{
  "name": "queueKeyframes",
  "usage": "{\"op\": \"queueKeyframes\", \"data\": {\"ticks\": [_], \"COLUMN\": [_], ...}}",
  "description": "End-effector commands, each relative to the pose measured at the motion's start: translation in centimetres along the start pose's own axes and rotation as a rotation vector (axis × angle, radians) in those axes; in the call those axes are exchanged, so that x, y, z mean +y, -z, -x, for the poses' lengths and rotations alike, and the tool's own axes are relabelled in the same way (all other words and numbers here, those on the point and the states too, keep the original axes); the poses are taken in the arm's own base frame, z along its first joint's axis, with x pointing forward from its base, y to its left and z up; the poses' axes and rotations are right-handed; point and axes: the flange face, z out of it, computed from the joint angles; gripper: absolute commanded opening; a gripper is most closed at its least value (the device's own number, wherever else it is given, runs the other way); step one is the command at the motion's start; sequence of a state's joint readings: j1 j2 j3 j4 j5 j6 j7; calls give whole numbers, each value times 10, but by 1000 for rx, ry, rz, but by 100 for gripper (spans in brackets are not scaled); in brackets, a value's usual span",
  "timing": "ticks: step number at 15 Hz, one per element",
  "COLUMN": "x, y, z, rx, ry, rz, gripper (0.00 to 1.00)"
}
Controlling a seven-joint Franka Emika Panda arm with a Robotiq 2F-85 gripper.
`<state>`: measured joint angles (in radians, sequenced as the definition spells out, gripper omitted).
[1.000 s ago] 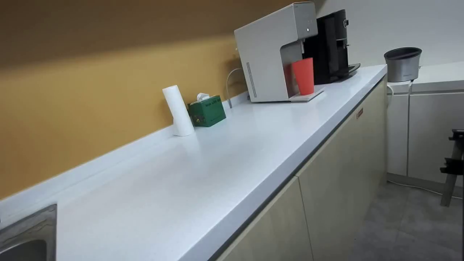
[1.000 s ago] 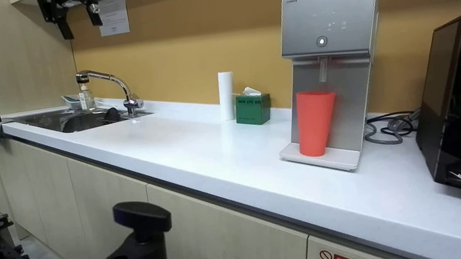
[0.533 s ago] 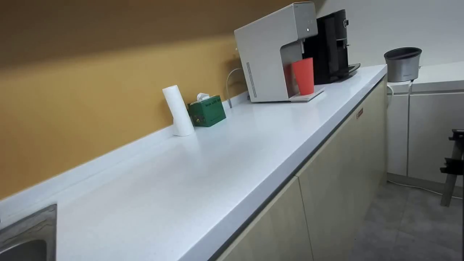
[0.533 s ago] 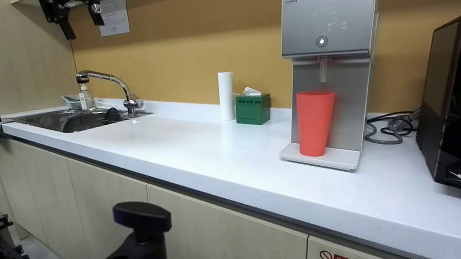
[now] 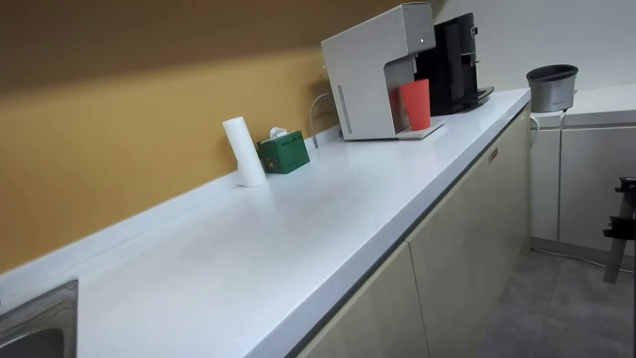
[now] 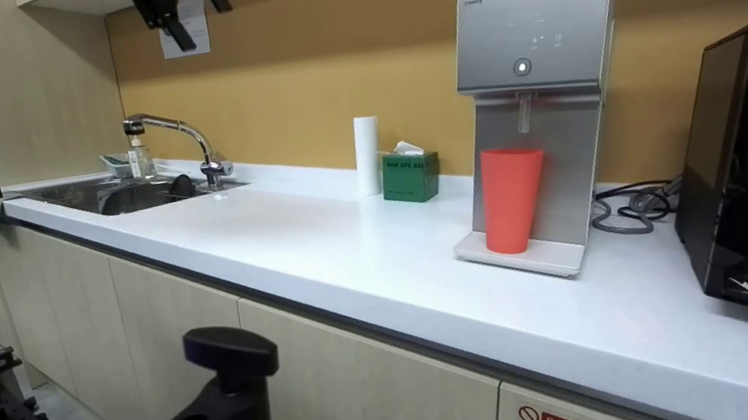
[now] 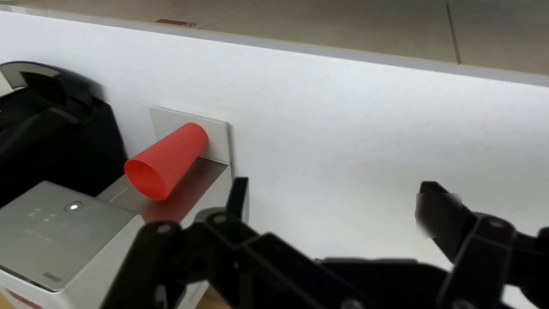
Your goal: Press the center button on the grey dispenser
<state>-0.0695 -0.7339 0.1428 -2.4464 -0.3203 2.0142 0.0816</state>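
- In an exterior view, the large pale grey boxy dispenser (image 5: 367,84) is seen at one o'clock on the smooth white countertop (image 5: 298,243). A gap is left between it and the green cardboard tissue box (image 5: 284,155); the front edge (image 5: 387,237) is traced up to two o'clock.
- There, a shiny steel sink (image 5: 68,318) is cut off at eight o'clock, and the tall black coffee machine (image 5: 449,69) is partly hidden by the dispenser.
- In an exterior view, the black two-fingered gripper (image 6: 205,26) is held in the air at eleven o'clock, well apart from the dispenser at two; its upper part is cut off. The round lit button (image 6: 522,67) is shown in full above the tapered red cup (image 6: 513,200).
- In the wrist view, the gripper's fingers (image 7: 236,199) are spread wide, with countertop seen between them.
- There, the dispenser is cut off at eight o'clock, its side partly hidden by a finger; small panel marks (image 7: 49,217) cannot be read.
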Motion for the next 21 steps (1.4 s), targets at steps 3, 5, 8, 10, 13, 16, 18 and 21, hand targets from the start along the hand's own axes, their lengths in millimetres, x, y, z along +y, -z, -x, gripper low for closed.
{"op": "queueKeyframes", "data": {"ticks": [3, 5, 8, 10, 13, 16, 18, 21], "x": [72, 100, 138, 157, 172, 174, 174, 172], "y": [-21, -26, -36, -42, -54, -55, -58, -58], "z": [8, 13, 24, 31, 36, 36, 38, 39], "rx": [64, 101, 166, 213, 289, 286, 293, 299], "ry": [-259, -348, -460, -486, -446, -441, -433, -429], "rz": [31, 13, 7, 16, -16, -18, -28, -28], "gripper": [100, 100, 100, 100, 100, 100, 100, 100]}}
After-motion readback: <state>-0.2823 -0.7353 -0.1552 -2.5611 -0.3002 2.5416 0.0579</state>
